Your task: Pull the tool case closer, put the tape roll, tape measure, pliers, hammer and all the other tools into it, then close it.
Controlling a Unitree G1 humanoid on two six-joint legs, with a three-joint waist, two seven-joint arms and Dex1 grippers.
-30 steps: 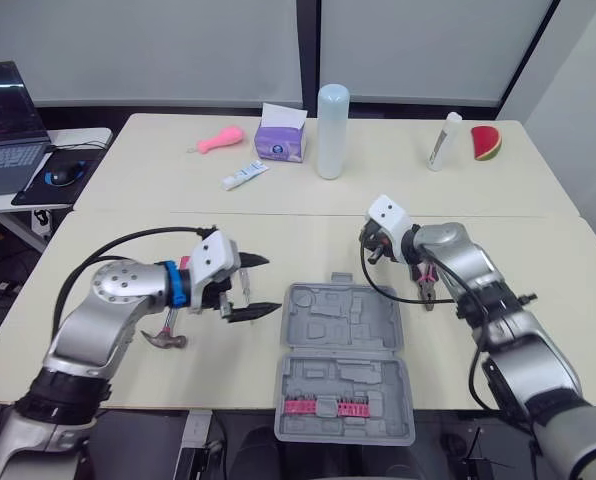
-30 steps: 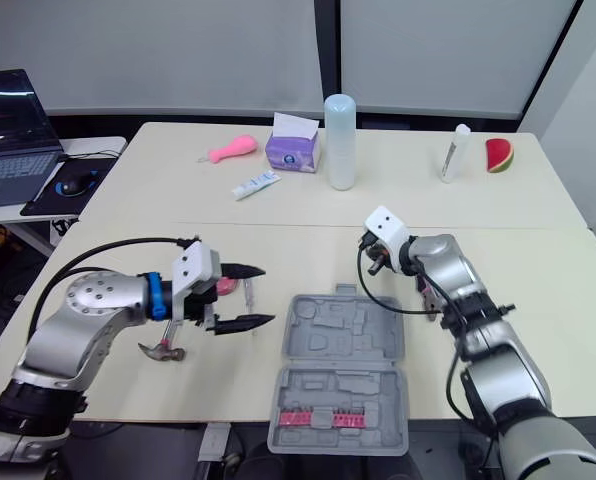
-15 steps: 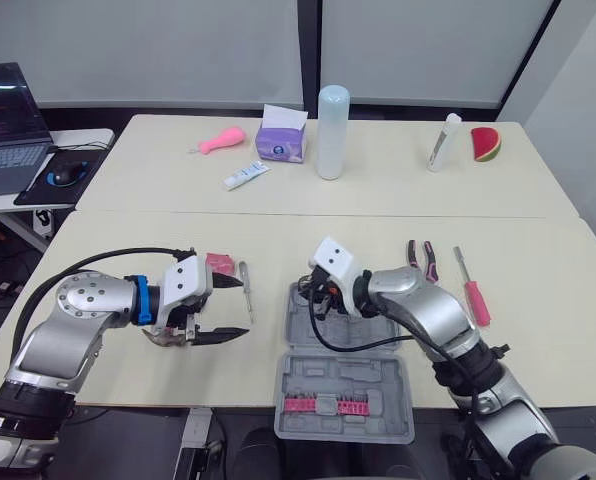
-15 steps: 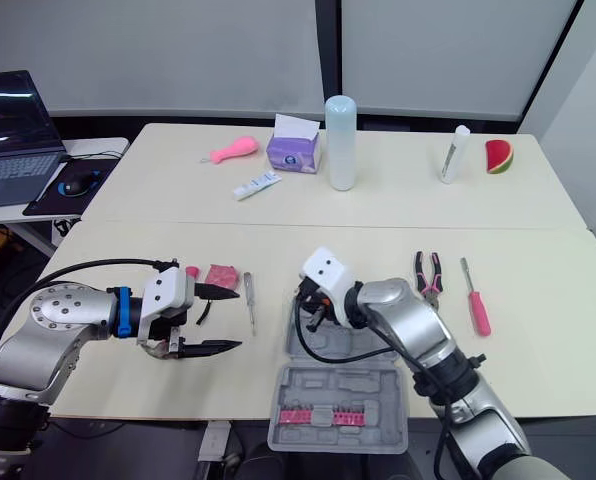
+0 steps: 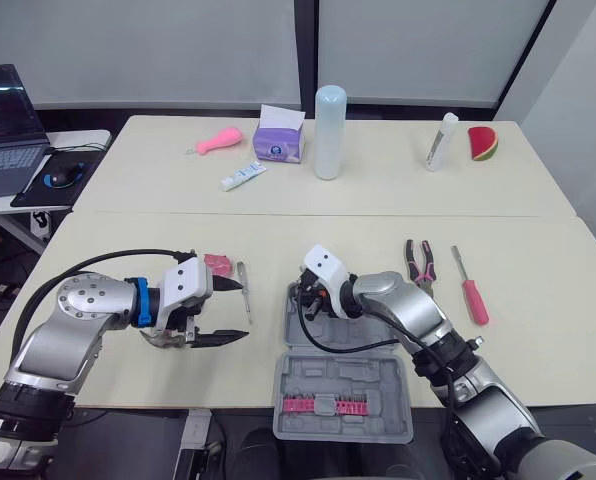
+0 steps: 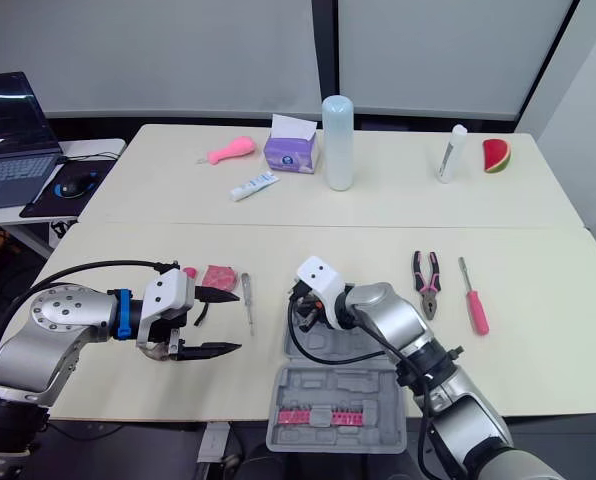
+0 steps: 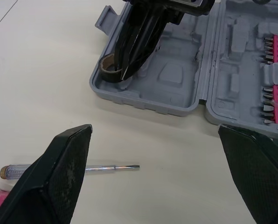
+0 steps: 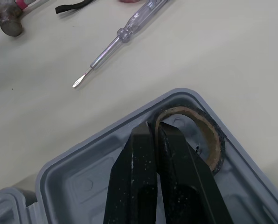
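Change: right end effector [image 8: 155, 128] has slid a little further left since half a second ago, to the case's far left corner; a second ago it was over by the pliers.
Right end effector: fingers pinched together on the wall of the tape roll [image 8: 214, 140], one finger inside the ring, one outside.
Tape roll: lying in the far left corner pocket of the case [image 5: 373, 325].
Case: open flat on the near desk [image 5: 538, 290], bit rack in the near half.
Left end effector [image 5: 244, 311]: jaws spread wide, holding nothing, over the desk just left of the case.
Hammer [image 5: 161, 338]: on the desk beneath the left wrist.
Clear screwdriver [image 7: 83, 168]: between left end effector and case.
Tape measure [image 5: 216, 262]: just left of that screwdriver.
Pliers [image 5: 418, 262], red screwdriver [image 5: 468, 288]: side by side, right of the case.
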